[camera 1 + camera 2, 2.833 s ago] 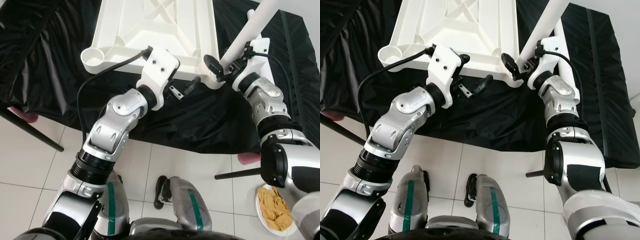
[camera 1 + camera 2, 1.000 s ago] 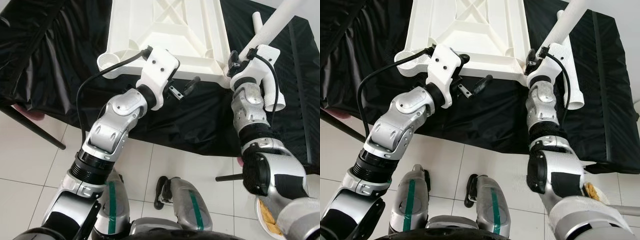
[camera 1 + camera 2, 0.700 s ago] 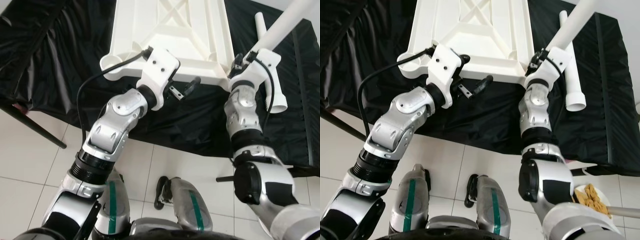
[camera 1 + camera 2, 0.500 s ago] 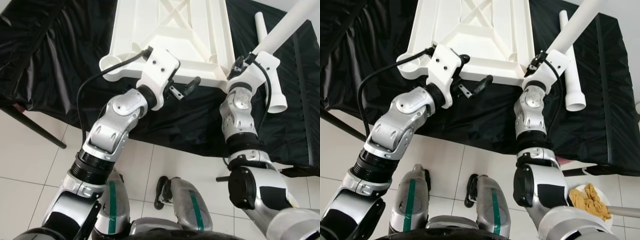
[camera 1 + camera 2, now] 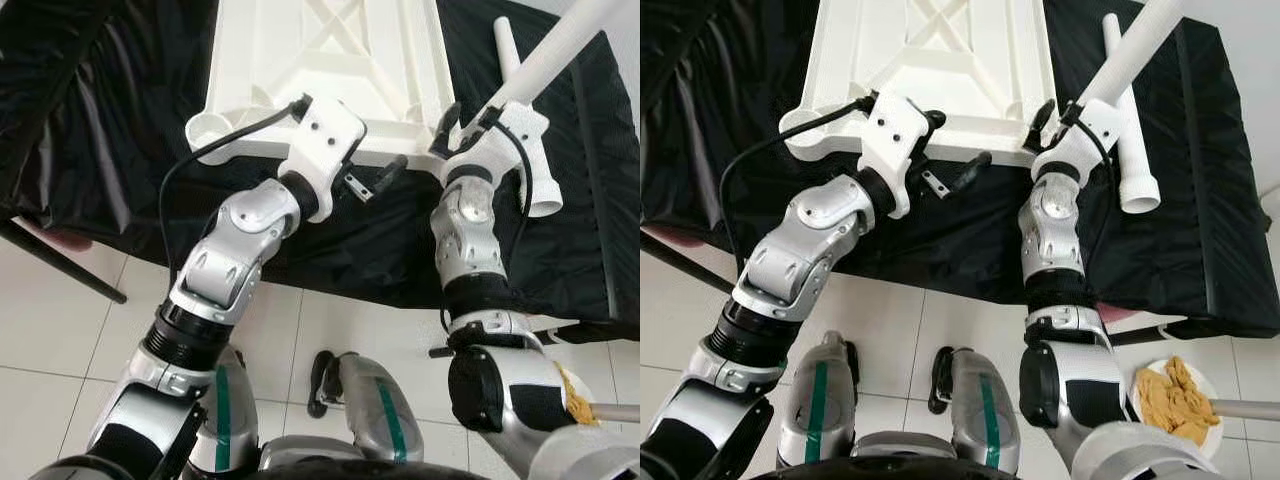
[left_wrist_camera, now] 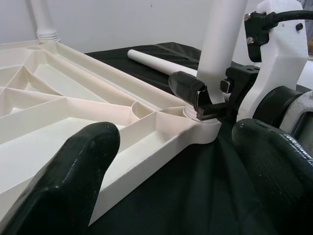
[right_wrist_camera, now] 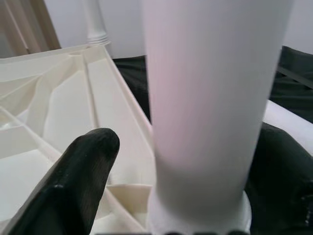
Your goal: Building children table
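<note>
An upturned white plastic tabletop (image 5: 330, 60) lies on a black cloth (image 5: 120, 120). A white table leg (image 5: 545, 55) stands tilted with its foot in the near right corner socket (image 6: 203, 128). My right gripper (image 5: 468, 115) is open around the base of that leg. One finger (image 7: 73, 186) stands a little off the tube. My left gripper (image 5: 372, 180) hovers open just in front of the tabletop's near edge, holding nothing. A loose leg (image 5: 525, 130) lies on the cloth to the right. Another leg (image 6: 43, 19) stands upright at a far corner.
The cloth-covered table ends just below my arms, over a white tiled floor (image 5: 60, 340). A dark table leg (image 5: 60, 265) slants at the left. A mop head sits on the floor at the lower right, by my feet.
The head view has shifted a little. My right gripper's near finger has spread away from the leg, whose foot now rests at the corner socket. The left arm has hardly moved.
</note>
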Controlling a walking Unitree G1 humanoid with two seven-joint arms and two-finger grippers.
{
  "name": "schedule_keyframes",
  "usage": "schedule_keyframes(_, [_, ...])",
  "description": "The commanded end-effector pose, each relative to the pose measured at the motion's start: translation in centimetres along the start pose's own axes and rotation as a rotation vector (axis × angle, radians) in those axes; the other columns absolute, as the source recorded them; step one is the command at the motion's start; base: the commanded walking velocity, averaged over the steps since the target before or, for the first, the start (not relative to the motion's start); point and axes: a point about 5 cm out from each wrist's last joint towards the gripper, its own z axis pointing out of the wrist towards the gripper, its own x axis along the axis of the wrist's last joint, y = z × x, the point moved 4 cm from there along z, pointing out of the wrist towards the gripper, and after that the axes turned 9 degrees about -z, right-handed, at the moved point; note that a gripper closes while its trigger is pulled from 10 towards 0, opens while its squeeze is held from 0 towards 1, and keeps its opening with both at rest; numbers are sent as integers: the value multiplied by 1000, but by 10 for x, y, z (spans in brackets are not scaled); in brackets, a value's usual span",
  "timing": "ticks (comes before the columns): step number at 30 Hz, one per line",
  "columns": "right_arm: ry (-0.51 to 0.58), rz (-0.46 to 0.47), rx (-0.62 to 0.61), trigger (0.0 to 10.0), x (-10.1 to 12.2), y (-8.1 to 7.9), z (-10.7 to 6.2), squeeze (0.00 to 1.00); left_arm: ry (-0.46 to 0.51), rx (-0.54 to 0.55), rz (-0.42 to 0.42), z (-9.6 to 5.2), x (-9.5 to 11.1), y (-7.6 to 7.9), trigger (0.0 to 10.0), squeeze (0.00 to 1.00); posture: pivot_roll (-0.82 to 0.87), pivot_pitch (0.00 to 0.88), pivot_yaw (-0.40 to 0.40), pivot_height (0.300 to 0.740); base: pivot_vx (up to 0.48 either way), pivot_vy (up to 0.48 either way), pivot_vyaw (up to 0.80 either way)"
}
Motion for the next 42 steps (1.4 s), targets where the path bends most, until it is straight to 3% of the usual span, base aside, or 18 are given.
schedule_keyframes(1, [-4, 9, 37, 10000, 0, -1, -2, 1000, -12, -34, 1, 2, -4, 5, 10000, 0, 133, 11, -136, 740, 0, 0, 0])
schedule_keyframes(4, [-4, 20, 71, 10000, 0, -3, -3, 1000, -14, -35, 3, 2, -5, 5, 10000, 0, 133, 9, -137, 740, 0, 0, 0])
schedule_keyframes(5, [6, 13, 115, 10000, 1, -5, -3, 0, -15, -36, 5, 3, -5, 5, 10000, 0, 130, 6, -137, 740, 0, 0, 0])
schedule_keyframes(9, [19, -3, 218, 10000, 3, -3, 1, 0, -16, -38, 9, 3, -5, 5, 10000, 0, 128, 3, -136, 740, 0, 0, 0])
schedule_keyframes(14, [16, -56, 381, 10000, 3, 11, 14, 0, -17, -41, 12, 3, -5, 5, 10000, 0, 126, 6, -130, 740, 0, 0, 0])
schedule_keyframes(16, [16, -56, 381, 10000, 3, 11, 14, 0, -17, -41, 12, 3, -5, 5, 10000, 0, 126, 6, -130, 740, 0, 0, 0])
schedule_keyframes(19, [-17, -102, 536, 10000, -3, 16, 15, 0, -18, -41, 16, 3, -5, 4, 10000, 0, 127, 9, -123, 740, 0, 0, 0])
schedule_keyframes(21, [-17, -102, 536, 10000, -3, 16, 15, 0, -18, -41, 16, 3, -5, 4, 10000, 0, 127, 9, -123, 740, 0, 0, 0])
schedule_keyframes(24, [-40, -151, 667, 10000, -9, 20, 12, 0, -17, -40, 18, 2, -3, 3, 10000, 0, 127, 15, -115, 740, 0, 0, 0])
schedule_keyframes(37, [-48, -146, 743, 10000, -8, 27, 19, 0, -13, -36, 23, 3, -1, 0, 10000, 0, 129, 25, -106, 740, 0, 0, 0])
schedule_keyframes(38, [-52, -152, 745, 4314, -9, 28, 20, 0, -12, -35, 23, 3, 0, -1, 10000, 0, 130, 26, -105, 740, 0, 0, 0])
schedule_keyframes(39, [-58, -151, 751, 3255, -10, 28, 21, 0, -12, -35, 24, 2, 0, -1, 10000, 0, 133, 27, -105, 740, 0, 0, 0])
schedule_keyframes(40, [-58, -151, 751, 3255, -10, 28, 21, 0, -12, -35, 24, 2, 0, -1, 10000, 0, 133, 27, -105, 740, 0, 0, 0])
schedule_keyframes(41, [-60, -152, 758, 0, -11, 28, 21, 0, -12, -34, 25, 2, 0, -1, 10000, 0, 133, 27, -105, 740, 0, 0, 0])
schedule_keyframes(42, [-60, -152, 758, 0, -11, 28, 21, 0, -12, -34, 25, 2, 0, -1, 10000, 0, 133, 27, -105, 740, 0, 0, 0])
